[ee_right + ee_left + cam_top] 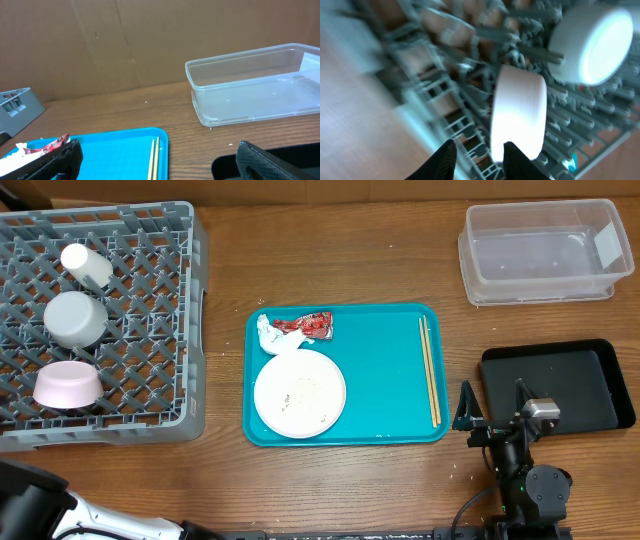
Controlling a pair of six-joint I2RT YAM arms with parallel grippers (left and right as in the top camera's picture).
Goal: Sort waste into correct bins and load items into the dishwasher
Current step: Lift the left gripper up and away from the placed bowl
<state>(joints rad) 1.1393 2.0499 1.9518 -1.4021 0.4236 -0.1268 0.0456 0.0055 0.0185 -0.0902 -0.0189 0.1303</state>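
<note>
1. Waste lies at the far left corner of the teal tray [385,405]. The crumpled tissue [268,335] touches the red wrapper [312,326], and both are just beside the plate [299,393]. The plate carries small specks, probably rice.
2. The chopsticks [429,370] lie together along the tray's right side, which is the side that the right arm reaches most easily.
3. The dish rack [150,300] holds the cup [85,265], the farther bowl [75,318] and the nearer bowl [67,385], lodged between the grid ribs.
4. The left gripper [479,152] has its jaws apart and empty, just in front of the nearer bowl, which stands on its edge. This view is blurred.
5. The right gripper [159,150] has its jaws wide open and holds nothing. It is well above the surface [350,490], between the teal tray and the black tray [555,385]. The clear tub [545,250] stands behind, and no waste is in either bin.
</note>
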